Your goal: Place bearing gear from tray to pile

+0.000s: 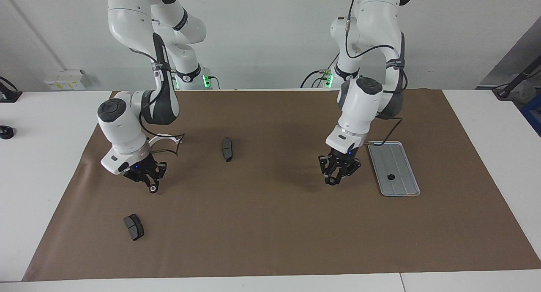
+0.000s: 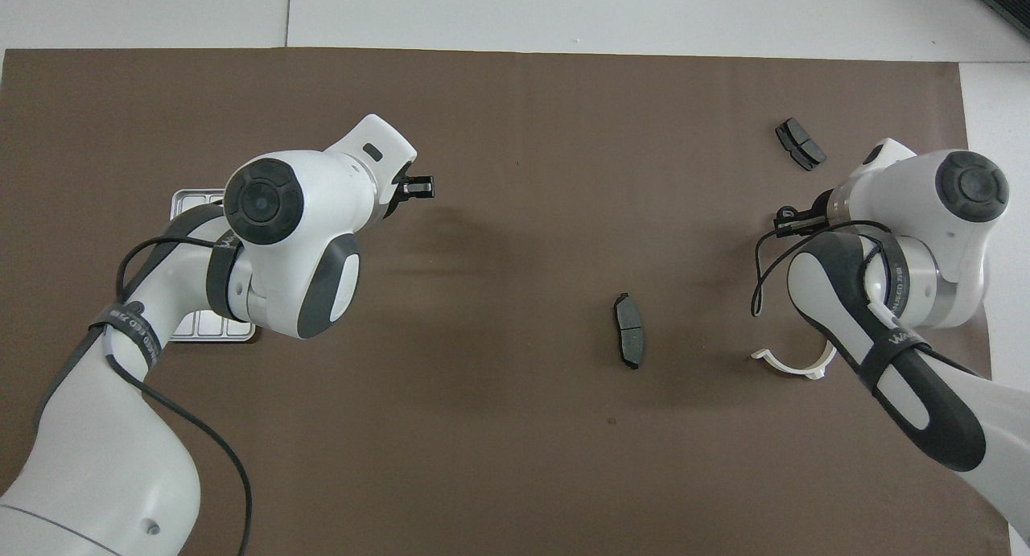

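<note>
Tray (image 1: 403, 167) lay at left arm's end of mat (image 1: 270, 224), one small dark gear (image 1: 392, 176) inside. Left gripper (image 1: 338, 178) hovered beside tray, finger state unclear. Right gripper (image 1: 148, 183) hovered over mat, finger state unclear.

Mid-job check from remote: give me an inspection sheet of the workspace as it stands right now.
Surface: brown mat over a white table.
Job's things: silver tray at the left arm's end; one small dark gear lies on it. No pile seen.
Clutter: two dark pads, one mid-mat, one farther from the robots at the right arm's end.
Grippers: left gripper over bare mat beside the tray; right gripper over bare mat.
Cables: black cable loops over the tray's edge.
Surroundings: white wall.
</note>
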Motion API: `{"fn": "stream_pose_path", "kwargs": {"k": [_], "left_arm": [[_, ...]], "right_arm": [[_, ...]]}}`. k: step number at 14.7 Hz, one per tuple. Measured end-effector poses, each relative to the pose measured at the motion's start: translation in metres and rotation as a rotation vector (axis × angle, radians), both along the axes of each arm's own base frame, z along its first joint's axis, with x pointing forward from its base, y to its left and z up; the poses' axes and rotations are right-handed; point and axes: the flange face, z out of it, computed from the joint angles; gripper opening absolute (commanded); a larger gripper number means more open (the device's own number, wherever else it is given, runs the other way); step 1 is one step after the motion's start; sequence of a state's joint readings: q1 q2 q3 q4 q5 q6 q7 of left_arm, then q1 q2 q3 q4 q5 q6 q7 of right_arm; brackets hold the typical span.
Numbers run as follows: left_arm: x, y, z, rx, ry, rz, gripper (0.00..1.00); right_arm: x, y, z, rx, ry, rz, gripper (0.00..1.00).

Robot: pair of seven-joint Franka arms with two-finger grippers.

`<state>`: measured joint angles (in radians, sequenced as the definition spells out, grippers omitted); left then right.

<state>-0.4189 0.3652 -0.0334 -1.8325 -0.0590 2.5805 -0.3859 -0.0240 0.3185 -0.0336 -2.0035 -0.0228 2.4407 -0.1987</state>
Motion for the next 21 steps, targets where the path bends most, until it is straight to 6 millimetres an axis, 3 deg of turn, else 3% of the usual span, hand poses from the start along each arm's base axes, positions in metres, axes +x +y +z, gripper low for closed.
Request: {"fn": "stream_pose_path", "kwargs": {"k": [5, 8, 9, 10, 11, 14, 17, 19, 21], "left_arm": [[-0.010, -0.084, -0.016, -0.114, -0.017, 0.093, 0.00], [-0.008, -0.118, -0.020, -0.194, -0.081, 0.109, 0.00], [-0.007, -0.121, -0.021, -0.210, -0.100, 0.109, 0.27], [-0.006, -0.122, -0.022, -0.220, -0.111, 0.111, 0.91], [-0.006, -0.123, -0.023, -0.227, -0.121, 0.110, 1.00], [-0.008, -0.129, -0.023, -0.244, -0.138, 0.105, 1.00], [-0.009, -0.128, -0.028, -0.235, -0.127, 0.108, 1.00], [-0.006, -0.120, -0.033, -0.201, -0.091, 0.119, 1.00], [-0.002, -0.099, -0.028, -0.156, -0.055, 0.130, 1.00]], "right_arm": [[-0.001, 0.001, 0.000, 0.002, -0.015, 0.003, 1.00], [0.013, 0.020, 0.035, 0.007, -0.081, 0.017, 1.00], [0.017, 0.032, 0.050, 0.012, -0.098, 0.009, 1.00], [0.021, 0.044, 0.062, 0.019, -0.107, -0.009, 1.00], [0.024, 0.058, 0.072, 0.029, -0.114, -0.032, 1.00], [0.027, 0.103, 0.087, 0.062, -0.136, -0.106, 1.00], [0.027, 0.123, 0.091, 0.077, -0.146, -0.135, 1.00], [0.033, 0.131, 0.099, 0.085, -0.170, -0.131, 1.00], [0.041, 0.156, 0.103, 0.104, -0.199, -0.132, 1.00]]}}
